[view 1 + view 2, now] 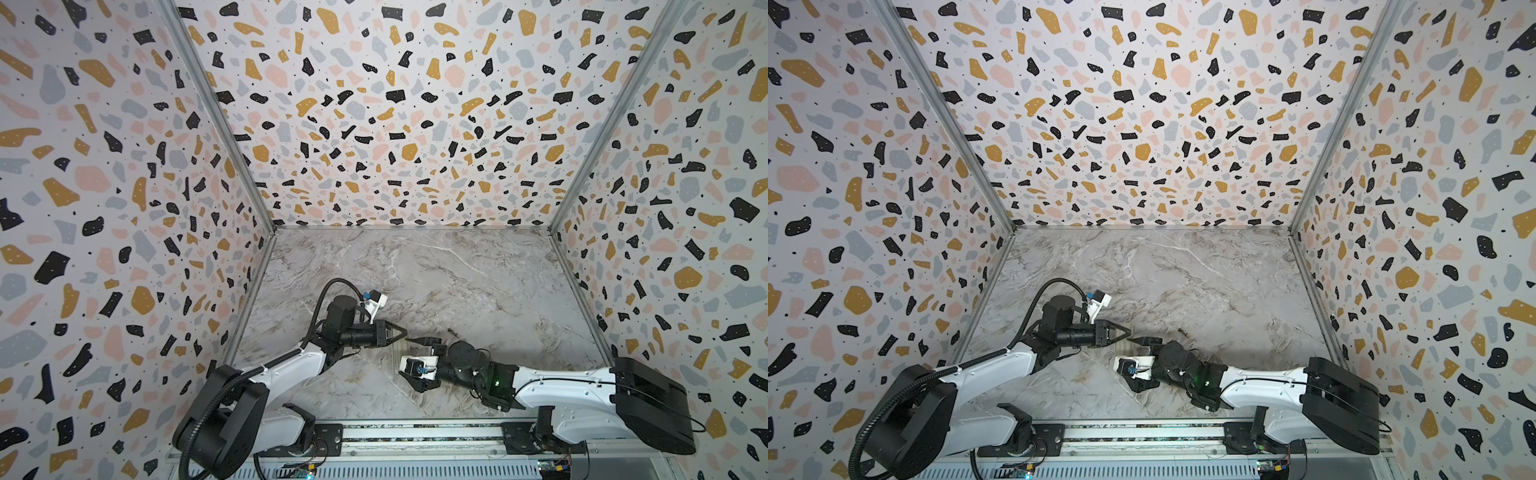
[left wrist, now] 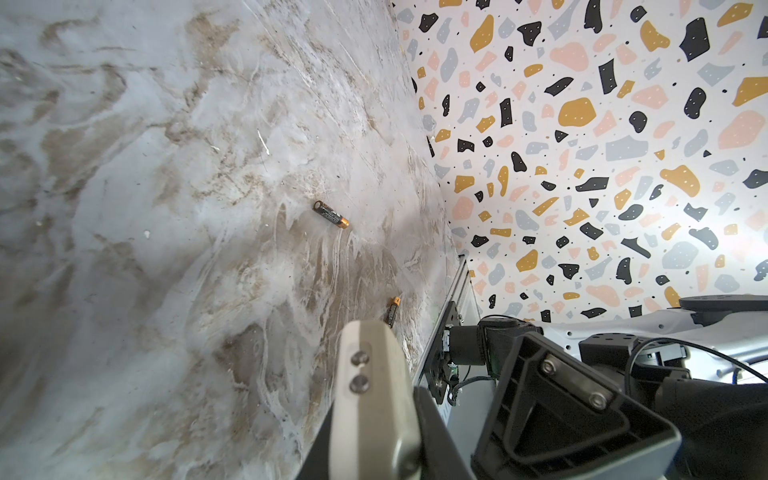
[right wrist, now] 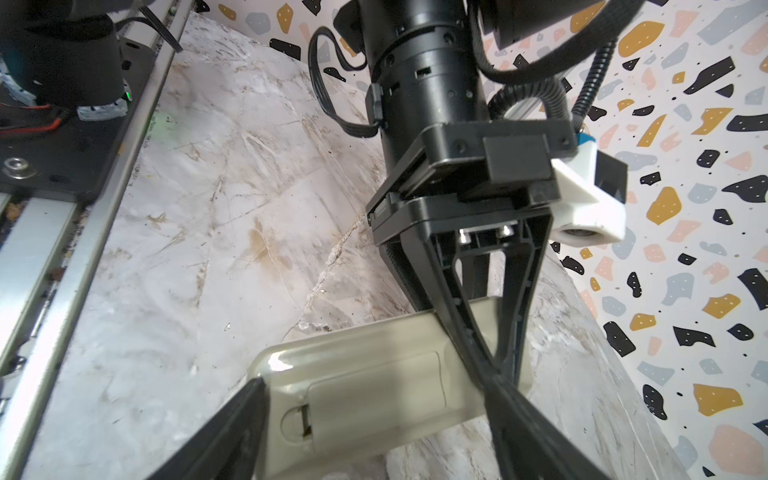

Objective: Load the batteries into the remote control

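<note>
The marble desk [image 1: 457,270] carries the batteries. The remote control [image 3: 353,345] is held back-up in the air over the front middle. Its long axis runs from the front rail [image 1: 415,432] toward the back wall. Its battery cover [image 3: 374,395] is on, with the thumb-notch end pointing to the front. In both top views the remote is almost lost against the marble and partly covered by the right wrist.

The left claw [image 3: 500,372] is pressed together on the remote's far end. The right claw [image 3: 374,380] is spread, one finger on either side of the notch end; I cannot tell whether either touches.

The first battery [image 2: 331,214] lies loose on the desk at a slant, apart from the remote. The second battery [image 2: 392,311] lies apart from the first, half hidden behind a claw finger.
</note>
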